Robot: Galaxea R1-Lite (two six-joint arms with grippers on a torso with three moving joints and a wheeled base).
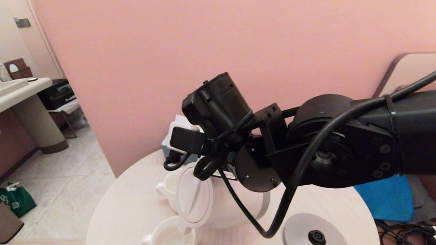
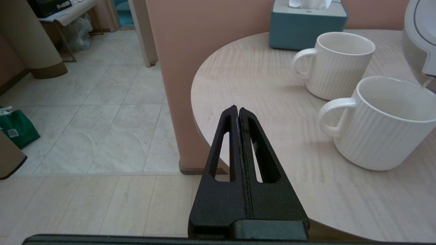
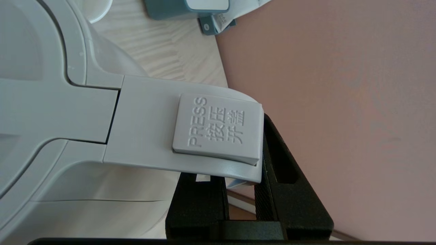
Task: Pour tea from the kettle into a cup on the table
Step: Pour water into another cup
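The white kettle [image 1: 193, 194] hangs tilted over the round pale table [image 1: 126, 217], its spout down over the near ribbed white cup [image 1: 172, 244]. My right gripper [image 3: 240, 177] is shut on the kettle's loop handle [image 3: 153, 126], just below its PRESS button. A thin clear stream of tea [image 2: 425, 82] falls from the kettle [image 2: 417, 37] into that cup [image 2: 385, 126], where liquid shows. A second white cup [image 2: 335, 64] stands behind it. My left gripper [image 2: 237, 109] is shut on nothing, off the table's left edge.
The flat grey kettle base [image 1: 315, 237] lies on the table's near right. A teal tissue box [image 2: 306, 25] stands at the table's back by the pink wall [image 1: 236, 43]. My right arm's cable [image 1: 282, 208] loops low over the table. A green bag [image 1: 18, 200] sits on the floor at left.
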